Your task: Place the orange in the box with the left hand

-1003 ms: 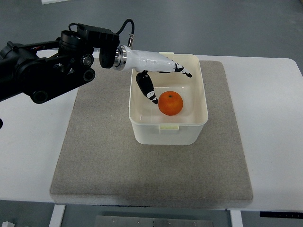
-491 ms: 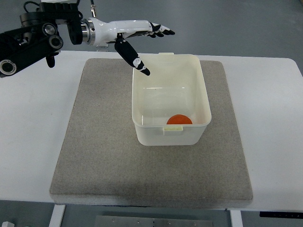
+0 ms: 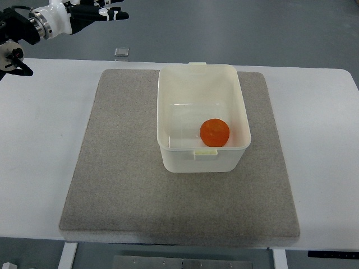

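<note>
An orange (image 3: 215, 132) lies inside the cream plastic box (image 3: 168, 117), near its front right corner. The box stands on a grey felt mat (image 3: 123, 168) in the middle of the white table. My left hand (image 3: 101, 12) shows at the top left corner, far from the box, with its fingers stretched out and holding nothing. Its black arm runs off the left edge. The right arm does not show.
A small grey square object (image 3: 120, 52) lies on the floor beyond the table's far edge. The white table (image 3: 39, 145) extends to both sides of the mat.
My left hand has pulled up out of the box and swung away to the top left corner. The orange stayed in the box and rolled to its front right.
</note>
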Controlling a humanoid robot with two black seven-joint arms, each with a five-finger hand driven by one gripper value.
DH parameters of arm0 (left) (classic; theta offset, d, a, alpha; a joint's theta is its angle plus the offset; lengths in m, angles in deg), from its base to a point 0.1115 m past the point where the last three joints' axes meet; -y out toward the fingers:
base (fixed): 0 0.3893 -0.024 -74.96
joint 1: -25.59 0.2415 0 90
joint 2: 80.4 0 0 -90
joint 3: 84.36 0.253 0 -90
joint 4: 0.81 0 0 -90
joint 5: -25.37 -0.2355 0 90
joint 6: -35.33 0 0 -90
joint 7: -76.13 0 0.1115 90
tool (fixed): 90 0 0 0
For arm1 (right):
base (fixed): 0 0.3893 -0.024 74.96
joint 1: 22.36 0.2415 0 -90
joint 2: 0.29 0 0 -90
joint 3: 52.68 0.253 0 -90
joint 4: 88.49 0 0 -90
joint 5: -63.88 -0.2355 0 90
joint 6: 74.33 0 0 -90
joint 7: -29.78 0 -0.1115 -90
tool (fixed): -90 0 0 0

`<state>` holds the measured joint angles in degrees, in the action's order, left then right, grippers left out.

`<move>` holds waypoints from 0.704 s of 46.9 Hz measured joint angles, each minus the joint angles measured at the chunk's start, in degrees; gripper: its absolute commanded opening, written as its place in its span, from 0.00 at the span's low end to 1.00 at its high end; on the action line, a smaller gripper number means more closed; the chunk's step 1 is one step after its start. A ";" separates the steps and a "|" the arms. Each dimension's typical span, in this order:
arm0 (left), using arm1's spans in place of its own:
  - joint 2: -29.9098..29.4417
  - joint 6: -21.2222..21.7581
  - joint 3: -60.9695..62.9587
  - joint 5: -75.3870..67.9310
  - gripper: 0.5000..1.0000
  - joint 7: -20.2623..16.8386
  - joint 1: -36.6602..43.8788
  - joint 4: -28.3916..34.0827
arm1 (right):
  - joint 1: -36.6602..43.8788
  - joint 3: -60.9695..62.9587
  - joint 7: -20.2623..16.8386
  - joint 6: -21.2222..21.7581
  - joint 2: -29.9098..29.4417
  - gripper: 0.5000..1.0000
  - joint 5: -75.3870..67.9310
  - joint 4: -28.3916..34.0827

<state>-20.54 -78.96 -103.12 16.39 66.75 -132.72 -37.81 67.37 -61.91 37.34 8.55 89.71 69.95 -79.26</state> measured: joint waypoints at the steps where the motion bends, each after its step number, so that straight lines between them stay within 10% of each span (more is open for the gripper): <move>1: 0.05 -0.07 -0.02 1.03 0.99 0.03 0.51 0.28 | 0.00 0.00 0.00 0.00 0.00 0.86 0.00 0.00; 33: 0.26 -4.67 -12.46 31.32 0.99 16.03 13.76 1.85 | 0.01 0.08 0.00 0.00 0.00 0.86 0.00 0.00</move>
<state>-20.29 -83.63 -115.59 47.70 82.78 -118.96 -35.96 67.38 -61.83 37.34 8.55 89.71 69.95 -79.26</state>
